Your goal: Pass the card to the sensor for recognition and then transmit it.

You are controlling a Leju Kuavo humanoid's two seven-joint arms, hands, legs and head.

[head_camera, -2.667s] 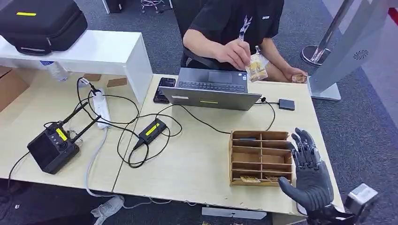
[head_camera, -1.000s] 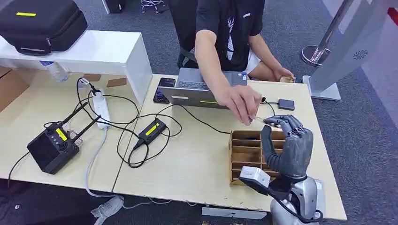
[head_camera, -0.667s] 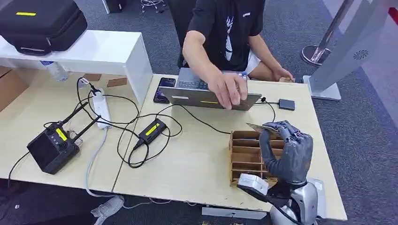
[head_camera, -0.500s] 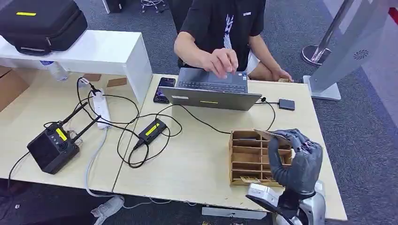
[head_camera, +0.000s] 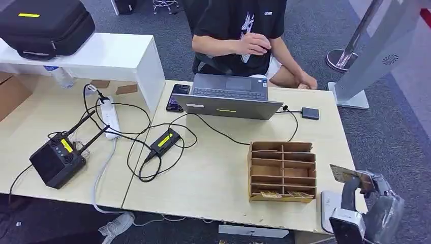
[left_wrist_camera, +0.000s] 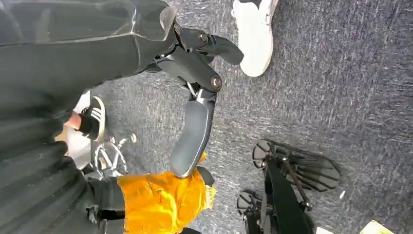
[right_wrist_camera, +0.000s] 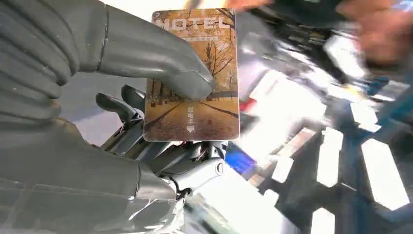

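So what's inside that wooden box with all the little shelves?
The wooden organizer looks mostly empty. Its bottom row, nearest the robot, holds a few cards lying flat. One upper slot has something thin and dark, too small to identify. The compartments' depths can't be seen.

One laptop (head_camera: pixel 227 96), one phone (head_camera: pixel 177 96), one wooden organizer (head_camera: pixel 282 172), several cards (head_camera: pixel 350 176).

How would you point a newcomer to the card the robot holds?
Go to the table's near right corner, past the wooden rack. The right hand pinches the card under its thumb. Unlike the cards lying in the rack's front row, it is held up, showing an autumn tree picture.
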